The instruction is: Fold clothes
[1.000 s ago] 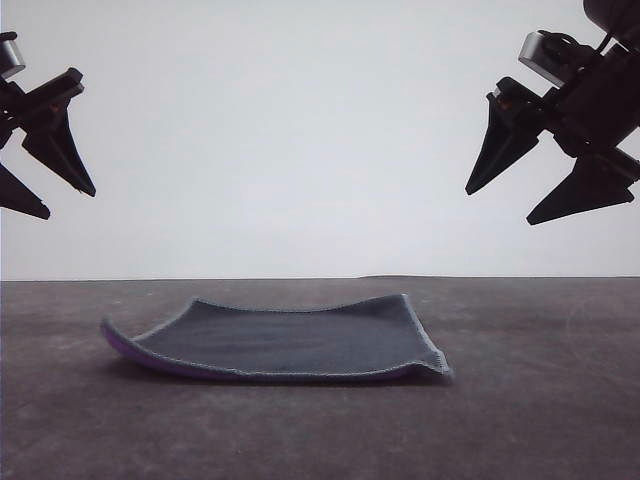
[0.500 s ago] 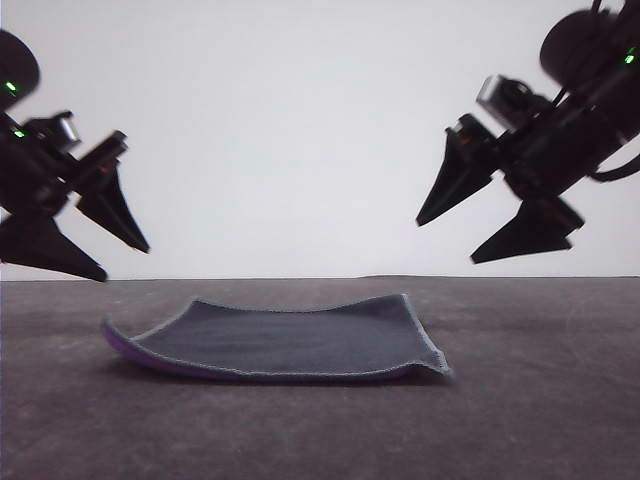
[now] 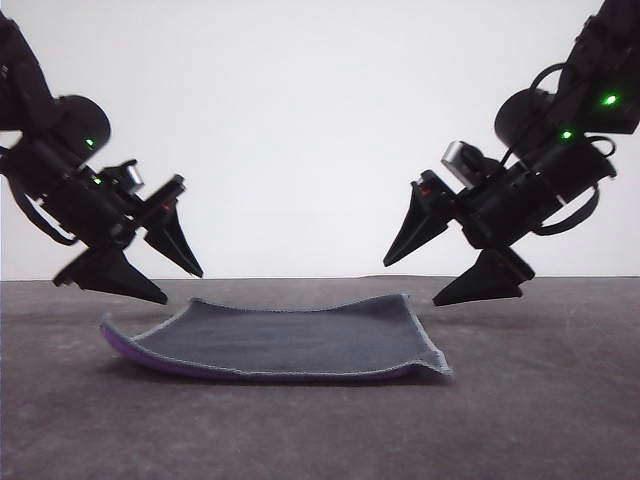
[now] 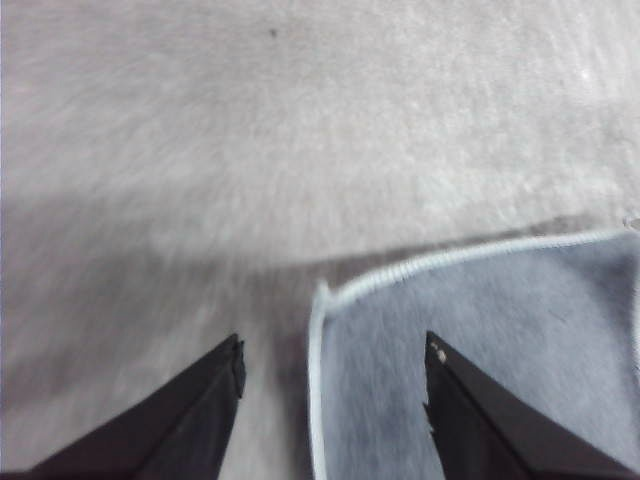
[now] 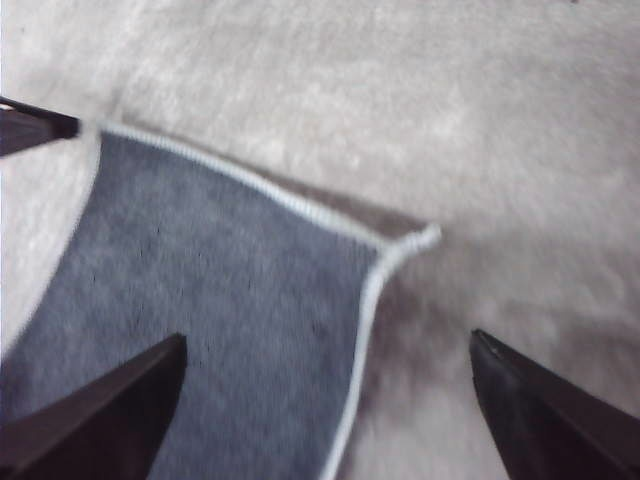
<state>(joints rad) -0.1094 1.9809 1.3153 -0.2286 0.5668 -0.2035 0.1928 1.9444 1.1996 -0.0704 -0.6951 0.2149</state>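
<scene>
Front view: cloth between parted pincers, untouched.

The cloth lies flat on the surface, between the two grippers and below both. The left gripper hangs just above the cloth's left edge (one fingertip over the cloth, the other over bare surface). The right gripper hangs above the cloth's right far corner, straddling that edge likewise, touching nothing.
</scene>
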